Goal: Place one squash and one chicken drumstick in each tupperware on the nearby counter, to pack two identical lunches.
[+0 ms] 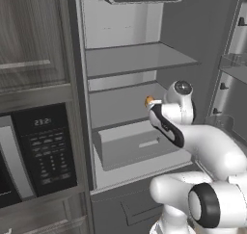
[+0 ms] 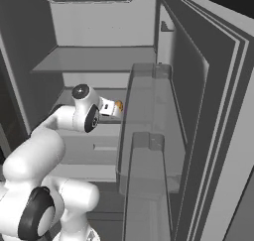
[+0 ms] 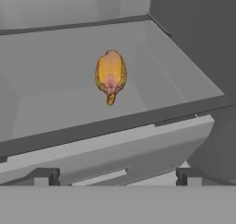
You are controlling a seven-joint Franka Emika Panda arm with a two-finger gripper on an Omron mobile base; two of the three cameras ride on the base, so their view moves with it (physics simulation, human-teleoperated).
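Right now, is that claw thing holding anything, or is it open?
Gripper: open and empty, its fingers spread wide apart. The chicken drumstick lies ahead on the fridge shelf, not between them.

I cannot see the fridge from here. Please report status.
Claw open, empty. Chicken drumstick lies ahead on fridge shelf, untouched. Path looks free.

Definitely a kitchen, a rendered one. There's a big open fridge [image 1: 140, 84] with grey shelves [image 1: 137, 59], a pull-out drawer [image 1: 135, 149] low down and clear bins on its door [image 2: 149, 116]. To the left sits a built-in microwave [image 1: 43, 151] with a lit clock and keypad, under a wood-grain cabinet door [image 1: 31, 35]. A chicken drumstick [image 3: 110, 75] lies on a fridge shelf.
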